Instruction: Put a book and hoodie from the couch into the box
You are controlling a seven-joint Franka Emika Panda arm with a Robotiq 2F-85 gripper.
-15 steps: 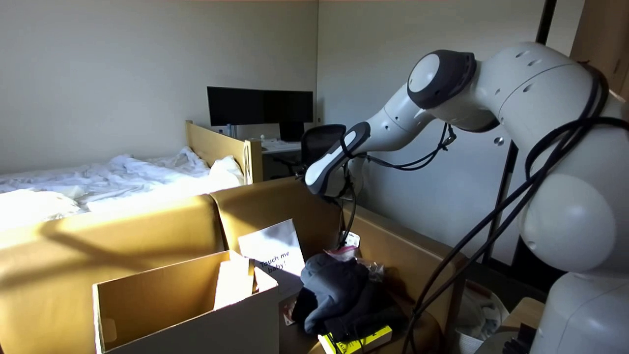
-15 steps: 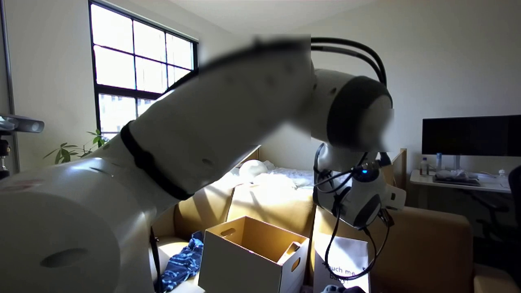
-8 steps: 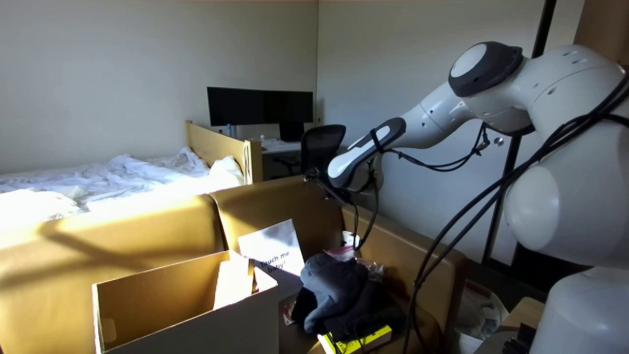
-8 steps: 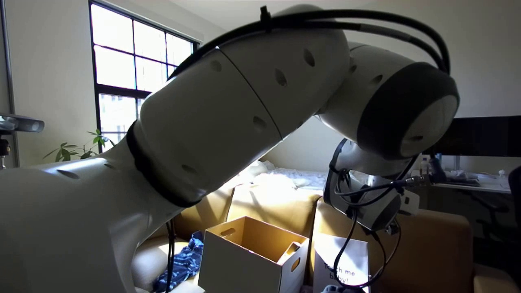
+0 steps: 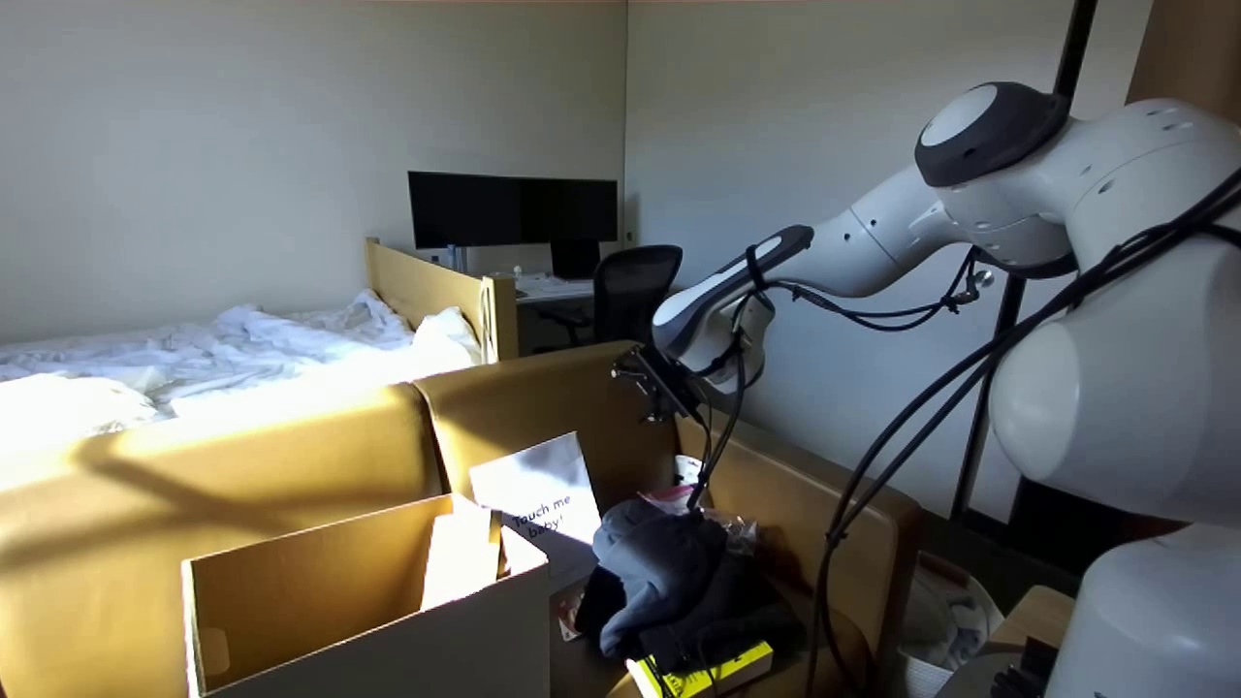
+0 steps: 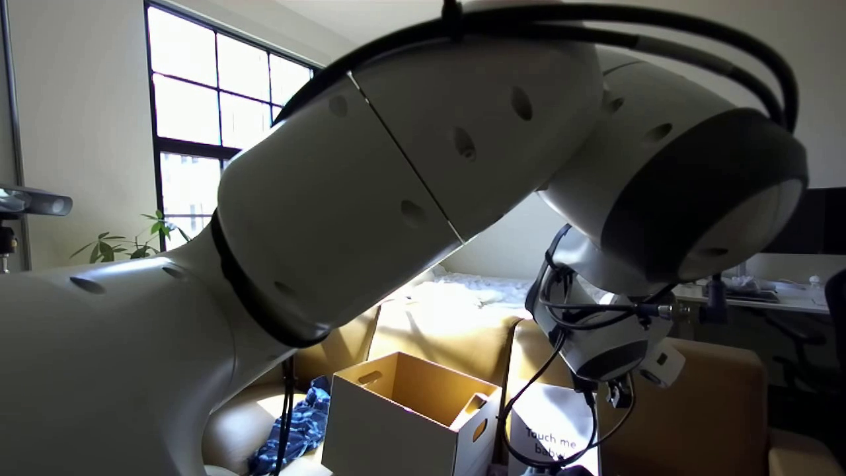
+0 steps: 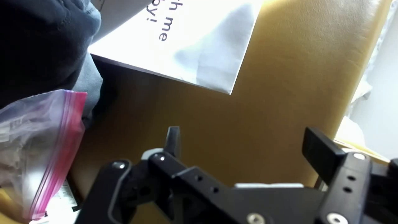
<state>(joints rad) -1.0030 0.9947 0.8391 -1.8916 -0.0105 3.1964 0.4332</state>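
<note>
Wrist view: the gripper (image 7: 244, 140) is spread wide, nothing held. In an exterior view, the hoodie (image 5: 669, 562) lies bunched on the couch (image 5: 320, 460), right of the box (image 5: 446, 640), the yellow book (image 5: 734, 671) at the hoodie's near edge.

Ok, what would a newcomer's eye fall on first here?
Probably the white robot arm, filling much of an exterior view. Next, the white "Touch me baby!" panel in front of the couch's backrest, beside the open box. Then the yellow book, peeking out below the bunched hoodie.
</note>
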